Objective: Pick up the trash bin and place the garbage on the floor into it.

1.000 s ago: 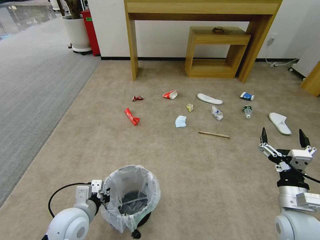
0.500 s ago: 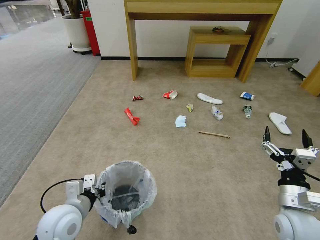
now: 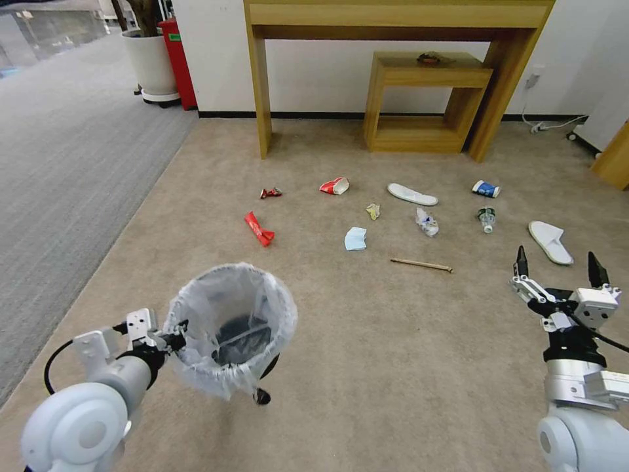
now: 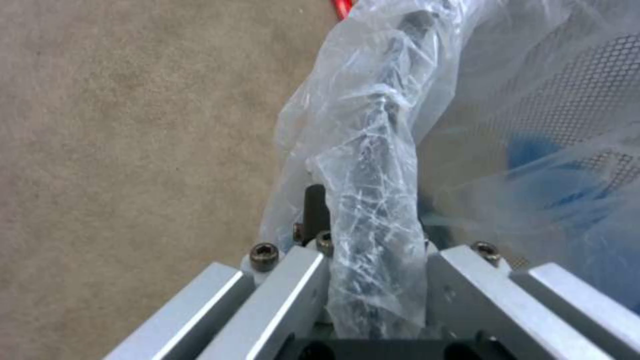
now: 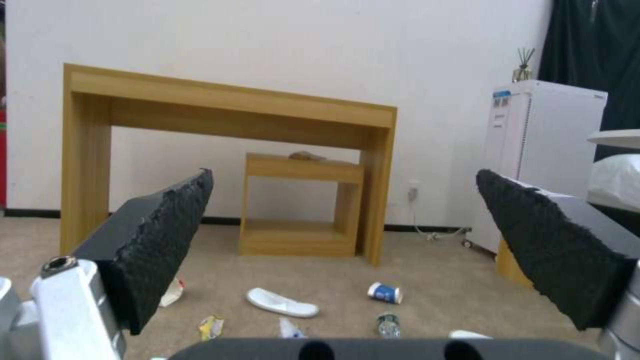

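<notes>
While my left tool (image 3: 171,341) stays clamped on its bag-wrapped rim, the trash bin (image 3: 230,328) hangs tilted clear of the floor (image 3: 393,367), its mouth turned up toward my head camera and a dark caster wheel hanging beneath. My left wrist view shows the crinkled plastic and the dark rim (image 4: 373,200) pinched between my left tool's (image 4: 373,300) metal fingers, with the bin's mesh wall and a blue patch showing through the bag just beside them. Well ahead of the bin, the garbage lies scattered on the beige carpet: a red wrapper (image 3: 259,229), a small red scrap (image 3: 270,193), a red paper cup (image 3: 335,186), a pale blue paper (image 3: 355,239), a wooden stick (image 3: 420,265), a crumpled white wrapper (image 3: 427,223), a clear bottle (image 3: 485,219), a blue cup (image 3: 486,189) and two white slippers (image 3: 411,194) (image 3: 550,242). My right tool (image 3: 558,269) hovers above the carpet near the closer slipper, its two black pads spread wide apart and gripping nothing.
</notes>
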`<state>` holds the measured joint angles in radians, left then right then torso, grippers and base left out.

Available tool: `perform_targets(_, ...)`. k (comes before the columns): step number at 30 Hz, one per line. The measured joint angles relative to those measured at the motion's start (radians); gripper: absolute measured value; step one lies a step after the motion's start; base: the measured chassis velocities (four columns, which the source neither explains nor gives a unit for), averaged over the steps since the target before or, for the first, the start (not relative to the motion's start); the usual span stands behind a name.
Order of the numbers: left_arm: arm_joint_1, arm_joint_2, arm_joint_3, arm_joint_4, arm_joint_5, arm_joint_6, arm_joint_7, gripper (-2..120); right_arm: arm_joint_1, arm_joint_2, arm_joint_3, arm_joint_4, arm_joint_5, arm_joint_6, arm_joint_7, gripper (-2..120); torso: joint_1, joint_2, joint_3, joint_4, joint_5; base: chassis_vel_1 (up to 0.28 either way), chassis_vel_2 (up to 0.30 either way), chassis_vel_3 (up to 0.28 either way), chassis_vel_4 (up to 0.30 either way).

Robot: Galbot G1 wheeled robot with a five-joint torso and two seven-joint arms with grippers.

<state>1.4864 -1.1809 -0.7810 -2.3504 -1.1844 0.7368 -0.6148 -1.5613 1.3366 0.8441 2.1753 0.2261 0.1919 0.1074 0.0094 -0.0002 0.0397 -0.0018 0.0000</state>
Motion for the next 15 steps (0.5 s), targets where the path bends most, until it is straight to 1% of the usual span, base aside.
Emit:
perform_targets(1,0.0,0.0,0.0,0.0,0.0,0.0,0.0,0,0.0,0.0,0.0,0.0,0.0,0.0,0.0,100,0.0,0.0,0.0,0.0,0.0,0.0,0.0,0.0,0.0)
perform_targets(4,-0.02,-0.044,-0.052,-0.016,-0.087,0.0,-0.046,0,0.0,0.0,0.0,-0.003,0.007,0.004,-0.003,100,0.0,0.0,0.0,0.0,0.0,0.0,0.0,0.0,0.0)
perform_targets(5,-0.02,-0.044,-0.052,-0.016,-0.087,0.0,-0.046,0,0.0,0.0,0.0,-0.003,0.007,0.004,-0.003,100,0.0,0.0,0.0,0.0,0.0,0.0,0.0,0.0,0.0)
perform_targets(7,-0.029,-0.062,-0.09,-0.028,-0.135,-0.001,-0.077,0,0.001,0.001,0.0,-0.006,0.008,0.008,-0.004,100,0.0,0.0,0.0,0.0,0.0,0.0,0.0,0.0,0.0)
perform_targets(10,-0.024,-0.059,-0.116,-0.037,-0.157,-0.001,-0.091,0,0.003,0.001,-0.001,-0.009,0.008,0.016,-0.009,100,0.0,0.0,0.0,0.0,0.0,0.0,0.0,0.0,0.0)
perform_targets(15,-0.002,-0.027,-0.169,-0.048,-0.191,-0.001,-0.112,0,0.009,0.004,-0.001,-0.012,0.008,0.023,-0.015,100,0.0,0.0,0.0,0.0,-0.0001,0.0,0.0,0.0,0.0)
